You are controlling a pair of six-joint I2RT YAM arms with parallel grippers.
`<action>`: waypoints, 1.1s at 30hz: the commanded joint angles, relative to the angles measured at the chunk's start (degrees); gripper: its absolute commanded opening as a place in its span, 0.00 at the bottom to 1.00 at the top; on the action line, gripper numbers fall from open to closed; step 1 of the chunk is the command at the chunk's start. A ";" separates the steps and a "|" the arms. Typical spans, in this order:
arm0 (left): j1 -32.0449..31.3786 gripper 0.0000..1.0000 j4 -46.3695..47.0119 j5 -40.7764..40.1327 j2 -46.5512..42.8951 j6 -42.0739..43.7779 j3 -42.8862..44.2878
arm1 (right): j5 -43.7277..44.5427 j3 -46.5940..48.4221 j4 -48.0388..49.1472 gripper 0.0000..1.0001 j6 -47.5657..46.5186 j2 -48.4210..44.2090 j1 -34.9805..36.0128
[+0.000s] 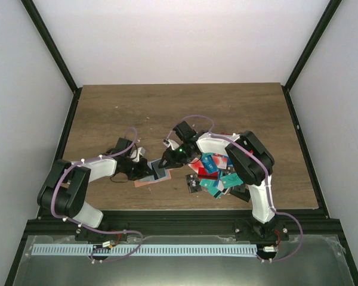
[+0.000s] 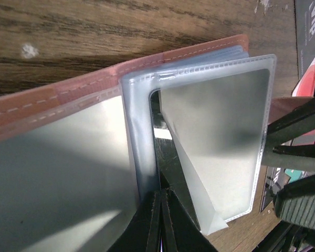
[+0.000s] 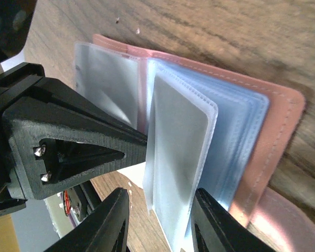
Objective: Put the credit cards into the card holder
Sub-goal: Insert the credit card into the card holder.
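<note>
The card holder (image 1: 145,182) lies open on the wooden table, salmon cover (image 2: 68,92) down and clear bluish pockets (image 3: 236,136) fanned up. My left gripper (image 1: 144,169) is shut, its tip (image 2: 165,191) wedged between two clear pockets near the spine. A dark strip shows just past it; I cannot tell what it is. My right gripper (image 1: 166,162) stands open astride one raised pocket leaf (image 3: 178,152), which hangs between its fingertips (image 3: 160,191) with a gap on the left side. The credit cards (image 1: 213,174), red, teal and black, lie in a heap right of the holder.
The left gripper's black finger (image 3: 79,152) sits close beside my right fingers. The card heap lies under the right arm's forearm (image 1: 250,158). Black frame rails (image 1: 298,137) border the table, and its near edge (image 1: 185,210) runs just in front of the holder.
</note>
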 commanded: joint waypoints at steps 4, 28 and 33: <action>-0.17 0.04 -0.24 -1.11 -0.39 -0.64 -0.47 | -3.35 1.15 0.89 0.35 -0.99 -1.87 1.05; 0.19 0.07 -22.38 -11.48 -18.90 -3.53 12.49 | -3.26 10.33 -3.69 0.36 -1.09 2.69 7.11; 0.85 0.12 -29.14 -13.79 -24.78 -2.49 15.72 | -10.94 13.80 -0.90 0.41 -4.72 4.72 10.27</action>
